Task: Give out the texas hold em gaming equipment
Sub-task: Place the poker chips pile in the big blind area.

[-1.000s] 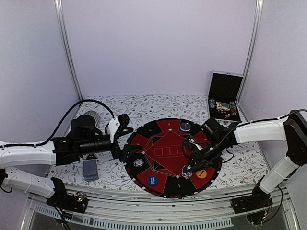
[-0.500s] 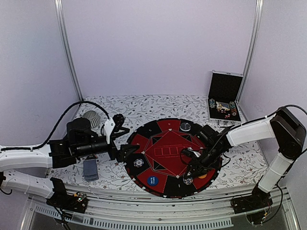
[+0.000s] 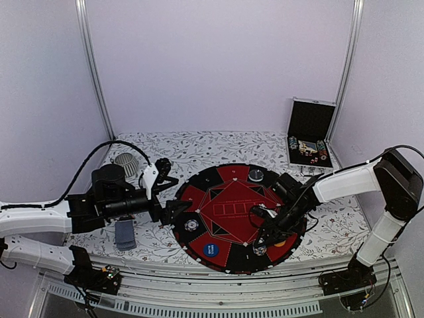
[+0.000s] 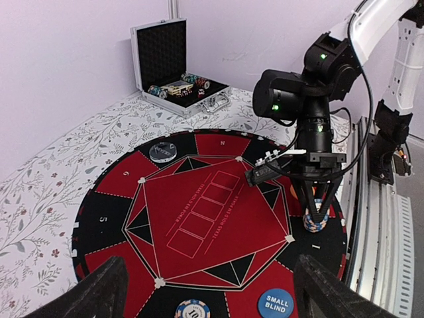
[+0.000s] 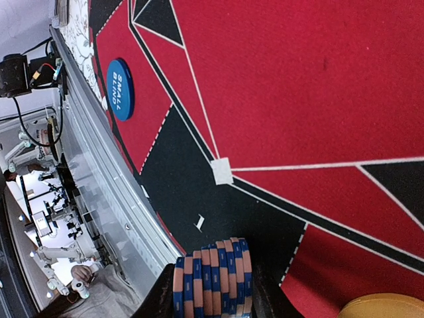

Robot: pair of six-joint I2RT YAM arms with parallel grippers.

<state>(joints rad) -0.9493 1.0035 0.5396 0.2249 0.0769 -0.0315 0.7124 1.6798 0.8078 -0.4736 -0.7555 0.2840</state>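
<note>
Right wrist | chip stack [image 5: 212, 273] clamped in right hand [image 5: 213, 295] | left hand [image 4: 212, 291] wide open, empty

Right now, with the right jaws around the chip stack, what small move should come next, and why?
Probably open the right gripper and release: its jaws clasp the chip stack, which seems to rest on a black segment of the mat near the orange disc. Full contact I cannot confirm.

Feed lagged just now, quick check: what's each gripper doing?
Left gripper: open, empty.
Right gripper: closed on a stack of poker chips.
</note>
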